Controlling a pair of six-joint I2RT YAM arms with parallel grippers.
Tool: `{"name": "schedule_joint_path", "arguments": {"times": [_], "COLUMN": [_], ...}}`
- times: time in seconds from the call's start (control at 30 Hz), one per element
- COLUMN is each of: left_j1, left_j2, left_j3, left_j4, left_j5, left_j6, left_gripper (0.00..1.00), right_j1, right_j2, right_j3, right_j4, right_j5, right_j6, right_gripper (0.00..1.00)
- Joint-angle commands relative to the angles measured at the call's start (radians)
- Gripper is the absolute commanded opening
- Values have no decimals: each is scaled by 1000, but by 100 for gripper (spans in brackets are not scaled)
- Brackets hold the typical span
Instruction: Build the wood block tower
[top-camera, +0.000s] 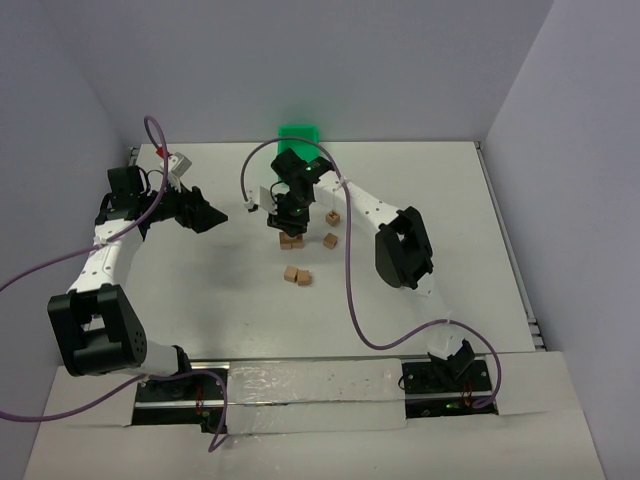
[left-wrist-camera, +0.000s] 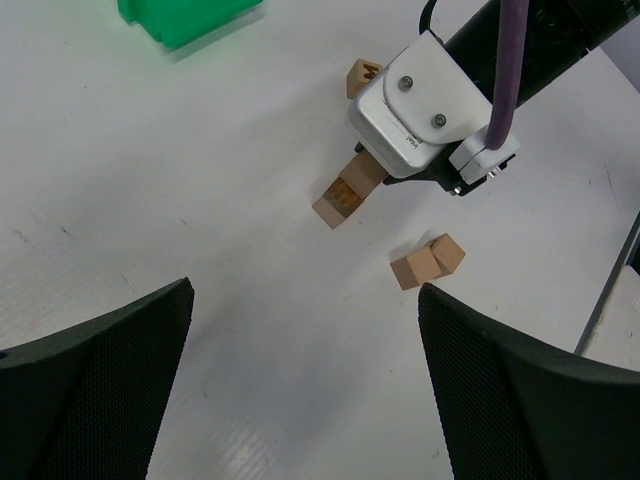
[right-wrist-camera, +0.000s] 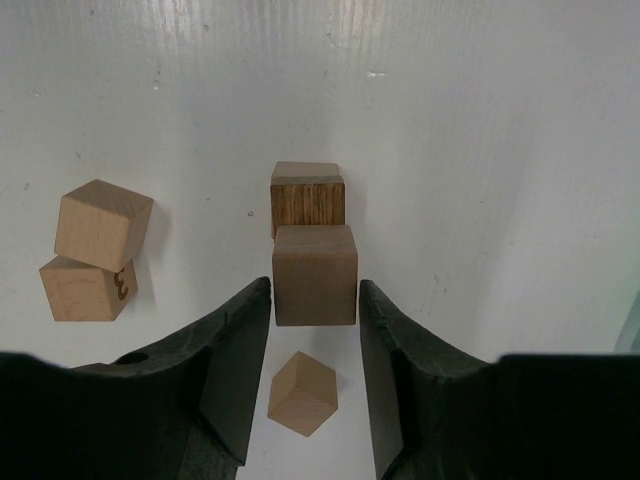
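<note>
Right wrist: top wood block (right-wrist-camera: 314, 275) between right claw (right-wrist-camera: 315, 292) fingers; grip unclear.

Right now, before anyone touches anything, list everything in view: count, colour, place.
small light-tan wooden cubes: at least six, tan; some in a mid-table stack, two loose to its right, two touching nearer the arms.
green plastic bin: one, green, table's far edge.
white table: one, white, under everything.
purple cables: two, purple, one along each arm.
left fingers: two, black, wide open, clear of the cubes.
right fingers: two, black, flanking the stack's top cube; grip unclear.
</note>
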Motion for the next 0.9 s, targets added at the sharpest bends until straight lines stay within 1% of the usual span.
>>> {"name": "schedule_joint_path", "arguments": {"times": [0.0,0.17,0.23,0.37,0.4,0.5,0.53,0.63,0.73,0.8,0.83,0.87], "left_j1": [6,7,7,5,5,6,7,6,4,-3,-13,-33], "left_j2": [2,3,-1,-12,-14,-28,-31,-44,-61,-83,-94,-107], "left_j3": [31,27,22,20,22,34,44,71,84,79,70,55], "left_j4": [10,16,18,4,-1,-25,-35,-78,-121,-149,-165,-186], "left_j5": [39,38,35,33,33,38,39,48,91,99,98,97], "left_j6": [11,6,8,26,30,57,73,96,136,203,246,304], "left_gripper": [99,99,99,99,99,99,99,99,99,95,93,91], "right_j1": [10,11,11,11,11,10,8,-9,-44,-85,-104,-151], "right_j2": [8,-9,-21,-82,-95,-166,-196,-277,-373,-445,-472,-538], "right_j3": [-14,-13,-10,-18,-16,-6,-6,-14,-63,-104,-148,-220], "right_j4": [33,46,54,82,85,106,113,147,195,221,245,285], "right_j5": [9,11,8,-12,-16,-29,-33,-45,-80,-118,-137,-181], "right_j6": [0,29,42,69,74,106,121,154,218,259,276,318], "right_gripper": [52,65,69,84,84,94,99,100,100,100,100,100]}}
